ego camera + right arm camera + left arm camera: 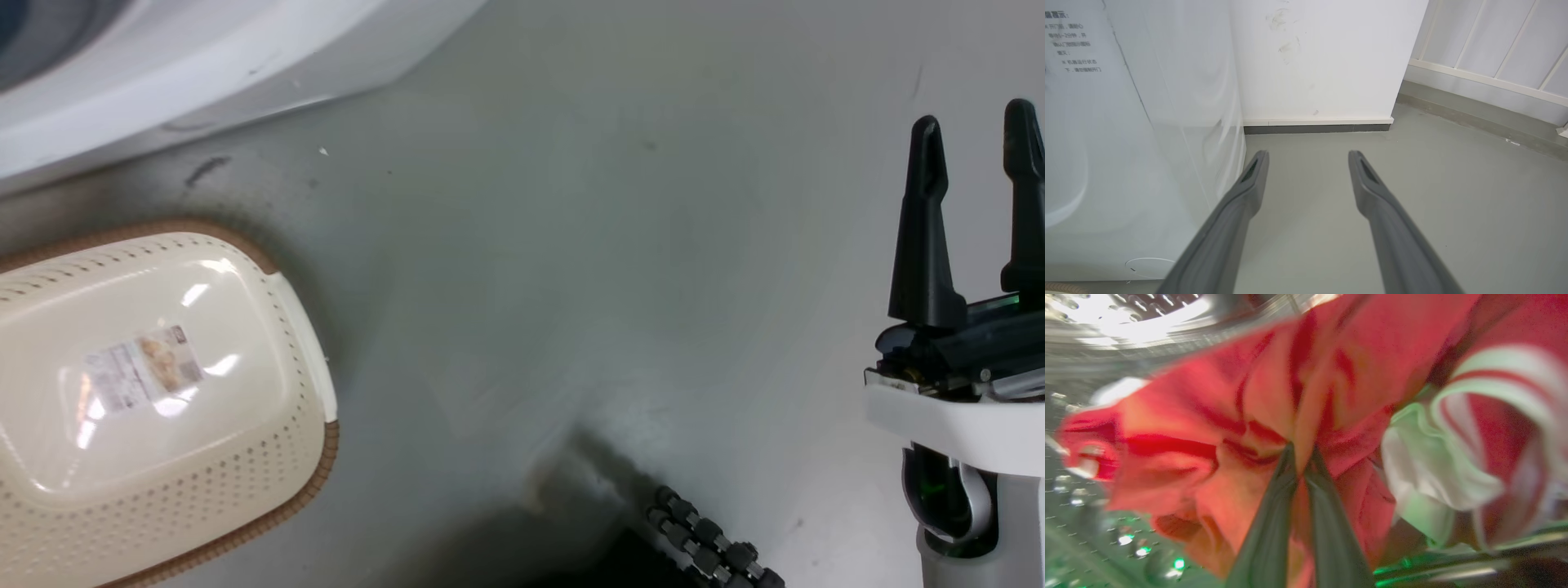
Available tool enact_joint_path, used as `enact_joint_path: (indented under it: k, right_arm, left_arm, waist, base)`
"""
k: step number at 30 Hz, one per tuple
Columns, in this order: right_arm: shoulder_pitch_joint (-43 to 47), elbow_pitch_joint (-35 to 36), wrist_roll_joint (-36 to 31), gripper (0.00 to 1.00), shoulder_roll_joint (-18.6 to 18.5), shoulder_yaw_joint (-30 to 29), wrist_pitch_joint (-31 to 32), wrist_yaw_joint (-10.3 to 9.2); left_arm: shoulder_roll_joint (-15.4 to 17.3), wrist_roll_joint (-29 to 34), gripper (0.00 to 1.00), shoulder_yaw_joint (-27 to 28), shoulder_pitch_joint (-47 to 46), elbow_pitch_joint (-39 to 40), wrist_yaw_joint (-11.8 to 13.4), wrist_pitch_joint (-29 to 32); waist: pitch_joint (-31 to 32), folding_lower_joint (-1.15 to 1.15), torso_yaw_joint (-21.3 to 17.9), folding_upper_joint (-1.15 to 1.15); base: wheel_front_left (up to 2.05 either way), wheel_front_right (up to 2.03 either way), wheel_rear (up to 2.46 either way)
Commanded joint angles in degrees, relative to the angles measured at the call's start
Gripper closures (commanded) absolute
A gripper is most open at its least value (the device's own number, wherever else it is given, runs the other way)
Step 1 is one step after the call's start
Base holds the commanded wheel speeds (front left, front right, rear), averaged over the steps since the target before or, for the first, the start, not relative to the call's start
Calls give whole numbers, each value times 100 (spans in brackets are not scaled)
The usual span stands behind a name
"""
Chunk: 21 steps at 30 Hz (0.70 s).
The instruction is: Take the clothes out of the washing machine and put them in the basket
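left gripper (1300, 455) clamped on red clothes (1200, 416) inside the drum (1147, 318)
right gripper (973, 122) fingers apart, holding nothing, above the floor (612, 245). basket (163, 498) on the floor just beside the washing machine (204, 57).

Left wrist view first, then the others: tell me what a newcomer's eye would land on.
The bright red garment with white striped trim, pinched by the left gripper inside the steel drum, grabs the eye first. In the head view, the cream basket sits lower left on the grey floor, its labelled bottom bare; the right gripper stands open at the right edge.
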<state>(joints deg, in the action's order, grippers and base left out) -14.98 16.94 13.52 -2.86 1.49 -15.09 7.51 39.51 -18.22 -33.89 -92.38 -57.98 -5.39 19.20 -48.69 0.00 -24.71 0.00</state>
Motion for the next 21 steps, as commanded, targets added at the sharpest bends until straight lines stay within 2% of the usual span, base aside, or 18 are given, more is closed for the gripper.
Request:
enact_joint_path:
  k: [1, 10, 21]
  right_arm:
    - [33, -14, -78, 0, -3, -22, -12, -4]
    - [331, -166, -457, 0, -4, -6, -12, -4]
    - [734, -327, -770, 0, -3, 105, -12, -4]
  left_arm:
    - [-76, -45, 100, 8, 250, -70, 33, -176]
    - [-468, -463, 100, 231, 1220, -370, 144, -1652]
    - [-897, -884, 100, 388, 2520, -509, 231, -2703]
  waist:
    - [340, 0, 188, 0]
    - [1243, 0, 551, 0]
    - [2202, 0, 766, 0]
  base:
    - [0, 0, 0]
    - [0, 0, 0]
    - [0, 0, 0]
